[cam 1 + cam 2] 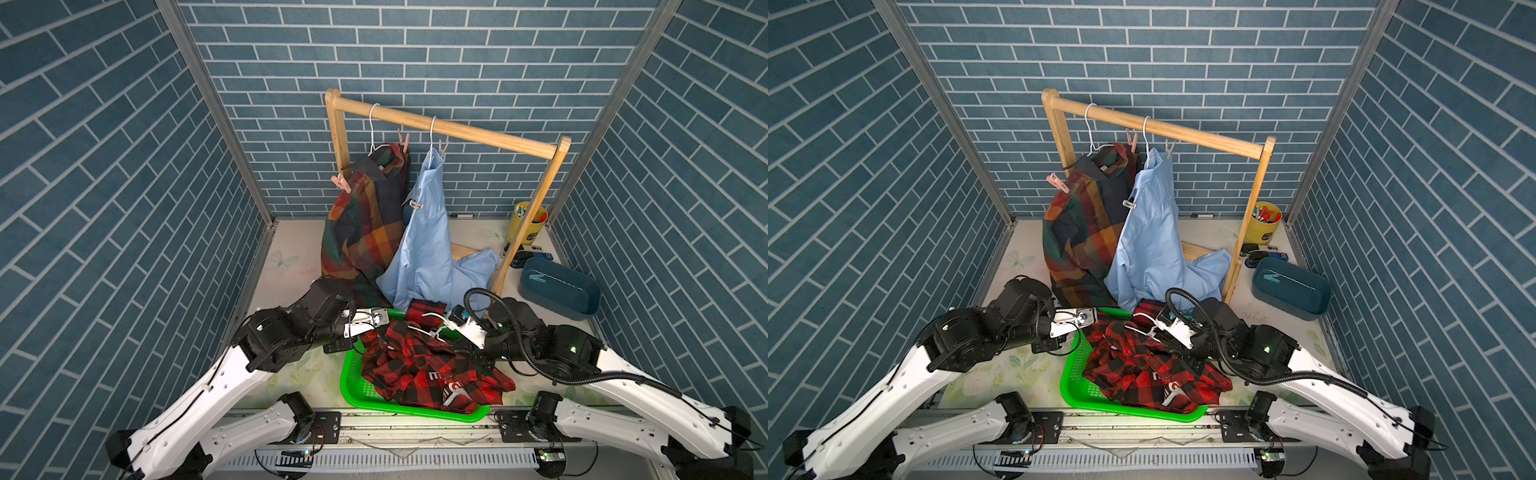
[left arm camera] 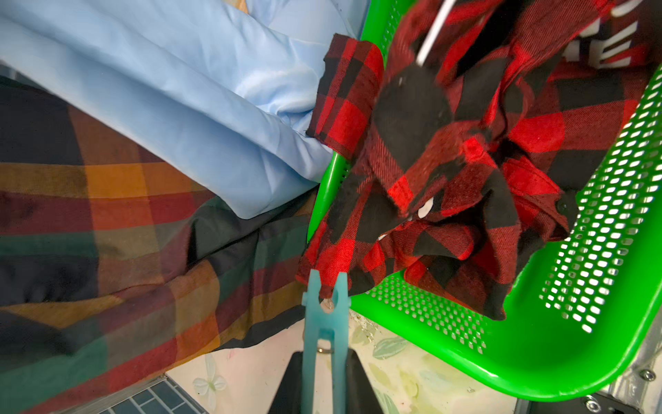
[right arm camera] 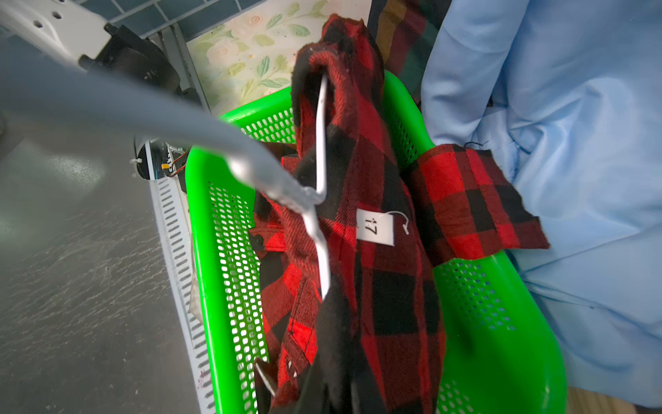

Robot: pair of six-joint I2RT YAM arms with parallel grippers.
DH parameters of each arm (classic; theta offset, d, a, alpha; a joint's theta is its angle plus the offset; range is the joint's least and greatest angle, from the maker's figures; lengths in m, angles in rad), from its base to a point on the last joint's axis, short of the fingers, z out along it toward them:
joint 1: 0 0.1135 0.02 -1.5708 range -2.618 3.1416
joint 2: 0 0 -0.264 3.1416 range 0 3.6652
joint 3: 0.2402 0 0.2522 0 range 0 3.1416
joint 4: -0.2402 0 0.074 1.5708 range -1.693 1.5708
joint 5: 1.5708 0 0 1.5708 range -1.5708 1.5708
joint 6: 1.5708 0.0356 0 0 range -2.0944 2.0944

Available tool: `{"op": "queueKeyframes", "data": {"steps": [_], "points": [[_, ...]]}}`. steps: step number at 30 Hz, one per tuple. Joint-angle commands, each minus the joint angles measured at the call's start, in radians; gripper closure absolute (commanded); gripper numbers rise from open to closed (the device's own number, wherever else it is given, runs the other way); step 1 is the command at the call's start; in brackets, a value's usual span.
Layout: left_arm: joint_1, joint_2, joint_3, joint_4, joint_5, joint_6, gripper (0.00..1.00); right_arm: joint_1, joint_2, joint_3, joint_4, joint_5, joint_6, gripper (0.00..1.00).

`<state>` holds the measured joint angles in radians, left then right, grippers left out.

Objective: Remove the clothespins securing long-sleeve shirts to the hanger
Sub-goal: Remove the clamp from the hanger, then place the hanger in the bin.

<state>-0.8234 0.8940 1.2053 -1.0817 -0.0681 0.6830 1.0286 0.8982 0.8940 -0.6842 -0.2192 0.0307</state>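
The red-and-black check shirt (image 1: 419,365) lies crumpled in a green basket (image 1: 353,390), still on its white hanger (image 3: 322,229). My left gripper (image 2: 324,362) is shut on a teal-blue clothespin (image 2: 324,315); the pin's spread mouth sits at that shirt's edge by the basket rim. My right gripper (image 3: 333,315) is shut on the check shirt's cloth by the hanger wire above the basket. The dark plaid shirt (image 1: 365,224) and the light blue shirt (image 1: 428,245) hang on the wooden rack (image 1: 478,135). Pink clothespins (image 1: 341,183) hold the plaid one, pale ones (image 1: 415,204) the blue one.
At the right stands a dark teal bin (image 1: 582,303) with a teal clothespin (image 1: 536,277) inside. A yellow cup (image 1: 530,224) of pens sits at the back right beside the rack's leg. Both shirt tails drape onto the table just behind the basket.
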Motion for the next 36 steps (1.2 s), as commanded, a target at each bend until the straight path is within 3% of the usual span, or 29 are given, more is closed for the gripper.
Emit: {"op": "queueKeyframes", "data": {"steps": [1, 5, 8, 15, 16, 18, 24, 30, 36], "points": [[-0.003, -0.049, -0.005, 0.039, 0.01, -0.05, 1.0, 0.004, 0.081, -0.051, 0.169, -0.041, 0.059, 1.0], [-0.003, -0.069, -0.004, 0.073, 0.033, -0.059, 1.0, 0.004, 0.185, -0.074, 0.228, -0.017, 0.076, 0.98], [-0.003, -0.061, -0.01, 0.095, 0.049, -0.053, 1.0, 0.002, 0.233, -0.086, 0.256, 0.026, 0.097, 0.85], [-0.003, -0.036, -0.028, 0.154, 0.095, -0.044, 1.0, -0.006, 0.174, -0.096, 0.251, 0.172, 0.153, 0.3], [-0.003, -0.035, -0.033, 0.162, 0.098, -0.043, 1.0, -0.006, 0.156, -0.094, 0.244, 0.188, 0.152, 0.25], [-0.003, -0.031, -0.041, 0.176, 0.113, -0.044, 1.0, -0.006, 0.114, -0.078, 0.218, 0.23, 0.15, 0.03], [-0.003, -0.015, -0.048, 0.214, 0.174, -0.058, 1.0, -0.006, 0.012, 0.009, 0.129, 0.271, 0.101, 0.02], [-0.003, 0.021, -0.037, 0.27, 0.309, -0.081, 1.0, -0.004, -0.002, 0.082, 0.112, 0.148, 0.009, 0.16], [-0.003, 0.083, -0.006, 0.297, 0.431, -0.096, 1.0, 0.0, 0.068, 0.157, 0.13, 0.136, -0.08, 0.27]]}}
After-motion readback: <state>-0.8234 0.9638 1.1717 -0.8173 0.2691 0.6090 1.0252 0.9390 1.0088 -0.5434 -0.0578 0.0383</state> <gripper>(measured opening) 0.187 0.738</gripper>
